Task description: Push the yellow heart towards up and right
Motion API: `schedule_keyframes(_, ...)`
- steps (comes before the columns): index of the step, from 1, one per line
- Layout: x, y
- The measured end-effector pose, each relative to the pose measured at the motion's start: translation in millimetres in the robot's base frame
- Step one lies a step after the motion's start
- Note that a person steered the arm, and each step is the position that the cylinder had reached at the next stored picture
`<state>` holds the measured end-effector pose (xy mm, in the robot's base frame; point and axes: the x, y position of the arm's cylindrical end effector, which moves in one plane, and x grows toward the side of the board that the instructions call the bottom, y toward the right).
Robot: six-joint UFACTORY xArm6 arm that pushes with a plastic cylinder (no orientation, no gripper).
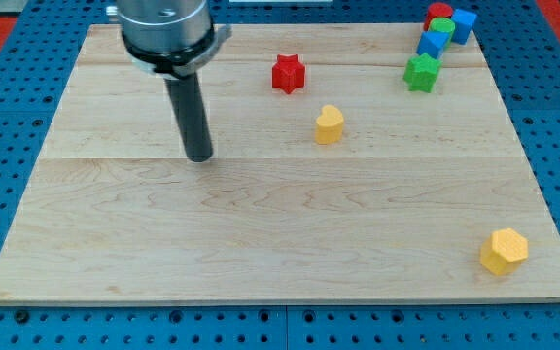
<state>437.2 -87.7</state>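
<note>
The yellow heart (329,123) lies on the wooden board (261,233) a little above and right of the view's centre. My tip (199,157) rests on the board well to the heart's left and slightly lower, apart from every block. A red star (288,74) sits above and left of the heart.
A green star (421,73) lies at the upper right. Above it a cluster holds a blue block (433,43), a green round block (441,26), a red block (437,12) and another blue block (463,24). A yellow hexagon (504,251) sits at the bottom right.
</note>
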Motion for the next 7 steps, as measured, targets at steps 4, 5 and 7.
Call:
schedule_keyframes(4,-2,122)
schedule_keyframes(5,-16,128)
schedule_keyframes(7,-62,128)
